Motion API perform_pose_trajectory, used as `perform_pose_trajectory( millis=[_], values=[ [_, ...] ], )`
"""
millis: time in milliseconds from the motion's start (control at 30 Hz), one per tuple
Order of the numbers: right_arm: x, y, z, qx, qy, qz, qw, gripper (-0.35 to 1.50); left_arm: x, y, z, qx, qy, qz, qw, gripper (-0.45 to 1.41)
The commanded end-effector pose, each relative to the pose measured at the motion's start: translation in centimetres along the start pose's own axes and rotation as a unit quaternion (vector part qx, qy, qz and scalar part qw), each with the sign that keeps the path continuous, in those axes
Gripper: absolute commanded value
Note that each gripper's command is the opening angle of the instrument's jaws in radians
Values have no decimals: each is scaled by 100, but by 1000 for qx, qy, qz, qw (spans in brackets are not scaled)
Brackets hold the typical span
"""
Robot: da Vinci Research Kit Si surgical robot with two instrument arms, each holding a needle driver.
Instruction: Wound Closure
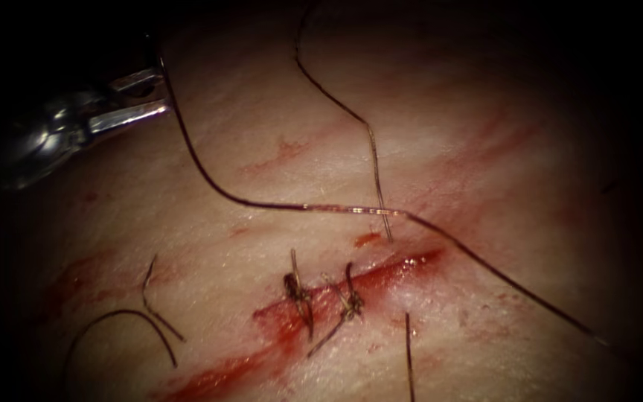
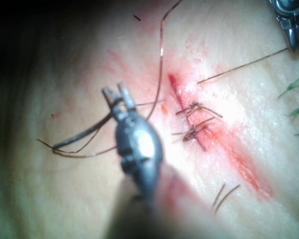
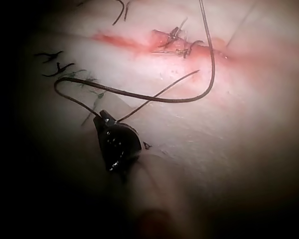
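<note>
nearest the endoscope lies the tissue (image 1: 485,149), its cut (image 1: 321,305) wet with red fluid (image 1: 217,372) and crossed by two knotted stitches (image 1: 325,298). my left tool (image 1: 167,93) sits well apart from the cut, on its left, jaws closed on the needle (image 1: 262,202), whose thread sweeps from my tip over to the cut's right side. cut ends of thread (image 1: 158,313) lie below my left tool.

from my left wrist, my left tool (image 2: 118,93) pinches the needle well apart from the stitches (image 2: 194,122).

from my right wrist, my right tool (image 3: 105,117) grips the thread (image 3: 154,98), its loop lying between my tip and the cut (image 3: 139,42).

i can see the needle in my left tool's jaws.
</note>
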Motion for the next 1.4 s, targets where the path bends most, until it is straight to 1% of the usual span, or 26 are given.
perform_pose_trajectory(
  millis=[33,200,433,533,600,633,667,700,733,800,833,867,900,933,967,1067,1100,1133,1200,1233,1267,1300,1333,1367,1400],
  values=[
    [7,-18,8,9,5,2,1000,-35,-6,2,6,-1,0,0,1000,-45],
    [11,-25,2,17,3,3,1000,-35,-6,2,6,-1,0,0,1000,-45],
    [11,-37,-4,28,-9,1,1000,-35,-6,2,6,0,0,0,1000,-45],
    [12,-33,-8,11,-5,2,1000,-35,-6,2,7,0,0,0,1000,-45],
    [8,-28,-13,0,-3,3,1000,-33,-6,2,7,0,0,0,1000,-45],
    [5,-25,-17,-14,-5,4,1000,4,-6,3,8,0,0,0,1000,-45],
    [-4,-15,-28,-48,-11,12,999,108,-5,3,7,0,0,0,1000,-45],
    [-10,-11,-35,-64,-12,12,998,125,-5,3,7,0,0,-1,1000,-45],
    [-10,-11,-35,-64,-12,12,998,125,-5,3,7,0,0,-1,1000,-45],
    [-26,1,-51,-82,-17,12,996,135,-5,3,7,0,0,-1,1000,-45],
    [-41,12,-66,-92,-23,18,995,142,-5,3,7,0,0,-1,1000,-45],
    [-41,12,-66,-92,-23,18,995,142,-5,3,7,0,0,-1,1000,-45],
    [-58,26,-86,-101,-30,15,994,140,-5,3,7,0,0,-1,1000,-45],
    [-58,26,-86,-101,-30,15,994,140,-5,3,7,0,0,-1,1000,-45],
    [-74,42,-106,-110,-37,16,993,135,-5,3,7,0,0,-1,1000,-45],
    [-88,69,-129,-134,-39,23,990,132,-5,3,8,0,0,-1,1000,-45],
    [-91,83,-136,-152,-27,28,988,132,-5,3,8,0,0,-1,1000,-45],
    [-91,83,-136,-152,-27,28,988,132,-5,3,8,0,0,-1,1000,-45],
    [-92,103,-140,-177,-12,34,984,133,-5,3,9,1,0,0,1000,-45],
    [-91,116,-140,-185,3,40,982,135,-5,3,9,1,0,0,1000,-45],
    [-87,134,-134,-189,24,47,980,135,-6,4,10,1,0,0,1000,-45],
    [-84,146,-128,-188,40,47,980,135,-6,4,10,1,0,0,1000,-45],
    [-81,154,-122,-187,52,48,980,135,-6,4,9,1,0,0,1000,-45],
    [-81,154,-122,-187,52,48,980,135,-6,4,9,1,0,0,1000,-45],
    [-79,161,-115,-189,58,46,979,135,-6,4,9,1,0,0,1000,-45]
  ],
)
